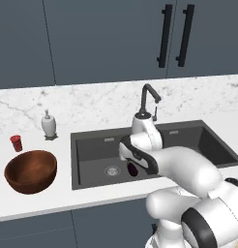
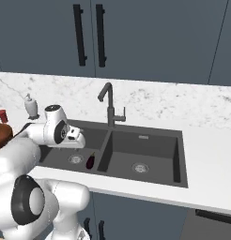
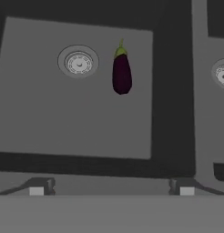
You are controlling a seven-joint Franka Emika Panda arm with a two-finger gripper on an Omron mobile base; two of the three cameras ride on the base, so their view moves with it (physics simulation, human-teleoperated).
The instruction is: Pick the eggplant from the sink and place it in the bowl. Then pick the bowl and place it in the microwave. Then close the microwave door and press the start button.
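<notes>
The eggplant looks glossy purple against the matte grey sink. Drains look like brushed metal, the bowl is smooth reddish wood, and the backsplash is veined white marble.

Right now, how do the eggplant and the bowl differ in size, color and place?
Size: the eggplant is small and elongated, the bowl is large and round.
Color: the eggplant is glossy dark purple with a green cap, the bowl is reddish-brown.
Place: the eggplant lies in the sink basin beside a drain, the bowl stands on the counter left of the sink.
Neither is touched by the claw.
</notes>
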